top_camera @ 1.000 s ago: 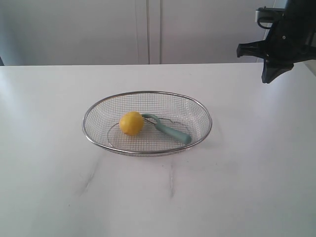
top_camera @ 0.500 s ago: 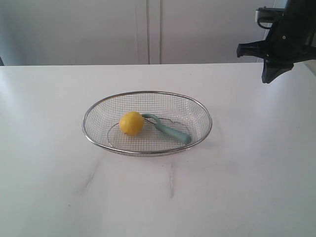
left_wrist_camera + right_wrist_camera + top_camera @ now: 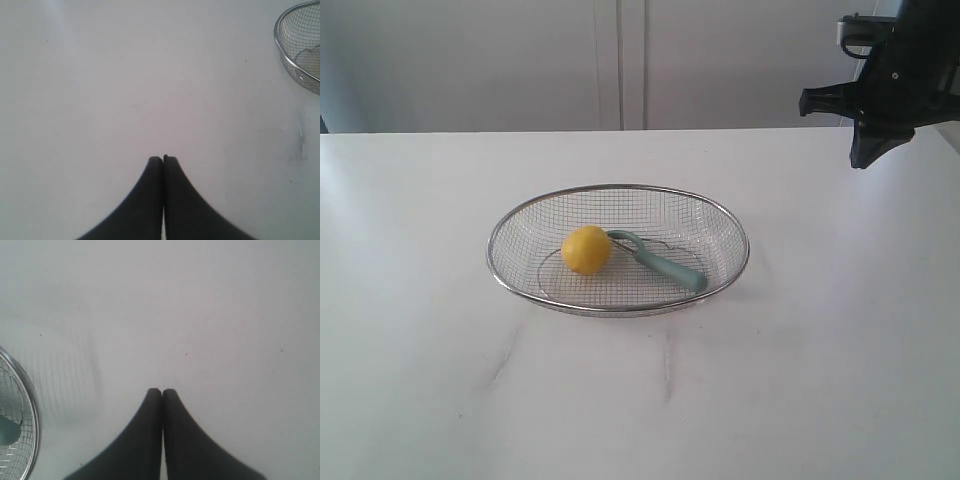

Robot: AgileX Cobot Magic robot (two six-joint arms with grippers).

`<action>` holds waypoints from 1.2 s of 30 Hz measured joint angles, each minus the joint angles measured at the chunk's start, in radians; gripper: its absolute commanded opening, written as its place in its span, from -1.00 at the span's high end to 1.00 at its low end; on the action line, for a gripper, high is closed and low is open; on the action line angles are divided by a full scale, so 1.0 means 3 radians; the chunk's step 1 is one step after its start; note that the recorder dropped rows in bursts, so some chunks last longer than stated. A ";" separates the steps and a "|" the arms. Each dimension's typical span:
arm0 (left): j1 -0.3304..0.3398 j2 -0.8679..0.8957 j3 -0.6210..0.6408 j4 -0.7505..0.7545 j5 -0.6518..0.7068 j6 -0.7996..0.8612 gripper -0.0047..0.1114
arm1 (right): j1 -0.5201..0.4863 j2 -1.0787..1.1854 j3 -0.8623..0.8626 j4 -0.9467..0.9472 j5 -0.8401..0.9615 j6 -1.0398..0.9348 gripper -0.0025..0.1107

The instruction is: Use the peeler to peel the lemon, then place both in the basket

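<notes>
Here, we see the lemon [image 3: 586, 249] and the peeler [image 3: 660, 261] lying together inside the basket [image 3: 620, 187] at mid-table. The peeler's loop head touches the fruit, and its teal handle angles toward the basket's right end. The left gripper [image 3: 163, 159] and the right gripper [image 3: 161, 391] each hang over bare white table [image 3: 800, 380], well apart from the basket, fingers pressed together and holding nothing. By our reading, either the placing is finished or the work is not yet begun. The lemon's visible side looks smooth and fully yellow, and we find no peel strips anywhere, so we cannot tell whether it is peeled. If it is unpeeled, everything is left: lifting both out, peeling, returning them.
</notes>
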State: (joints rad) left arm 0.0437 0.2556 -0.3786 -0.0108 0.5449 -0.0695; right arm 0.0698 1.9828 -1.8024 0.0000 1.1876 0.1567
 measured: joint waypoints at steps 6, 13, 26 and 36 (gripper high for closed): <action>0.0000 -0.0237 0.0179 0.0036 -0.0018 0.0000 0.92 | 0.0000 0.0000 0.0000 0.0000 0.0000 0.0000 0.96; 0.0000 -0.0446 0.0513 0.0036 -0.0133 0.0000 0.92 | 0.0000 0.0000 0.0000 0.0000 0.0000 0.0000 0.96; 0.0000 -0.0837 0.0839 0.0110 -0.0386 0.0060 0.92 | 0.0000 0.0000 0.0000 0.0000 0.0000 0.0000 0.96; 0.0000 -0.0837 0.1234 0.0184 -0.0728 0.0114 0.92 | 0.0000 0.0000 0.0000 0.0000 -0.0088 0.0000 0.96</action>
State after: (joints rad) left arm 0.0437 0.0044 -0.0084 0.0443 0.3265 -0.0354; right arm 0.0698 1.9828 -1.8024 0.0000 1.1613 0.1567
